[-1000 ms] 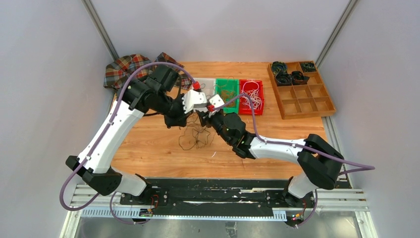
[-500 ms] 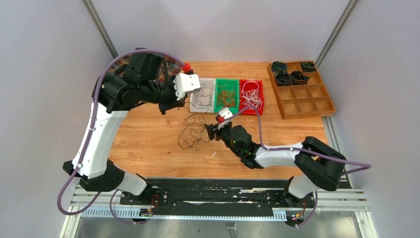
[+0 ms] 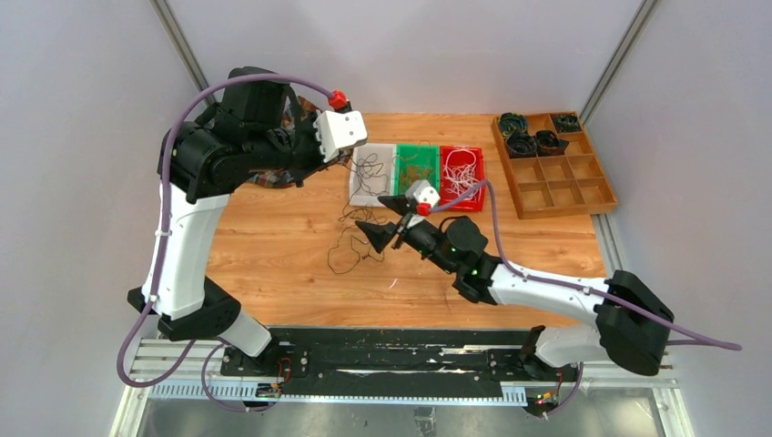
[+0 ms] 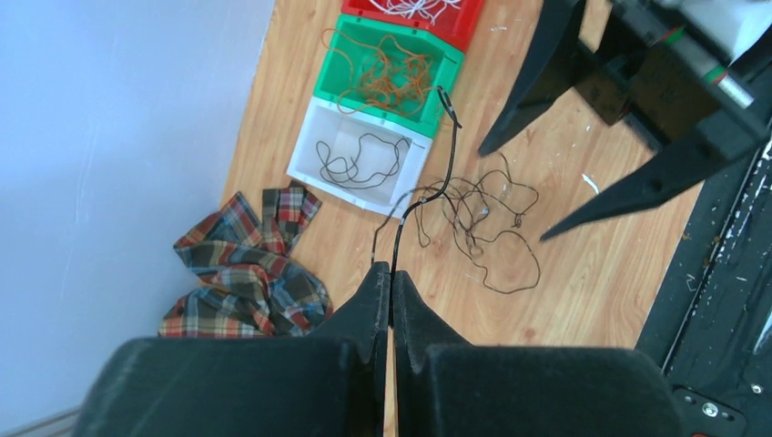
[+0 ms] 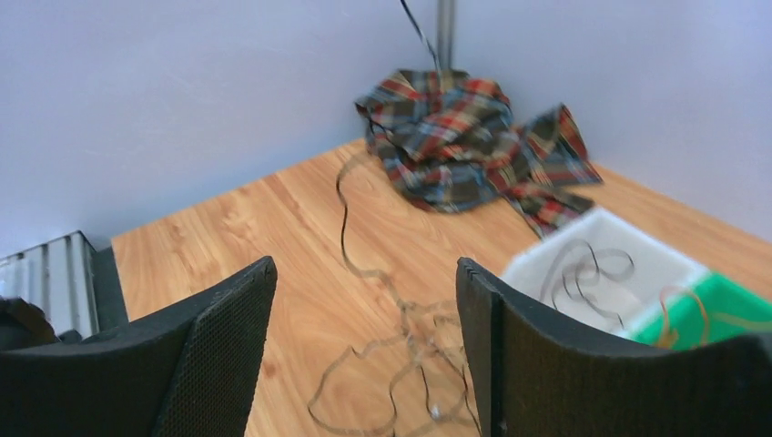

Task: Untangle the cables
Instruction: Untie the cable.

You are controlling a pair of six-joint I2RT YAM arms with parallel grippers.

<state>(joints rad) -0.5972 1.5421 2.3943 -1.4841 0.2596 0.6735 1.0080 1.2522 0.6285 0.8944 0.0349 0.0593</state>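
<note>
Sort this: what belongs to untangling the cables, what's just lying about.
Job: black cable tangle, strand pinched in shut left claw; open right claw; black cable in white bin; orange cables in green bin; white cables in red bin.
Lying about: plaid cloth; wooden tray; dark coiled rolls.

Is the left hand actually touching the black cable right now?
Touching. The left wrist view shows the left hand with its fingertips closed together and the black cable pinched between them, trailing away from the tips.

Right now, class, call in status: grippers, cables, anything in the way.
Left gripper shut on black cable. Right gripper open, empty, by the tangle. Nothing blocking.
</note>
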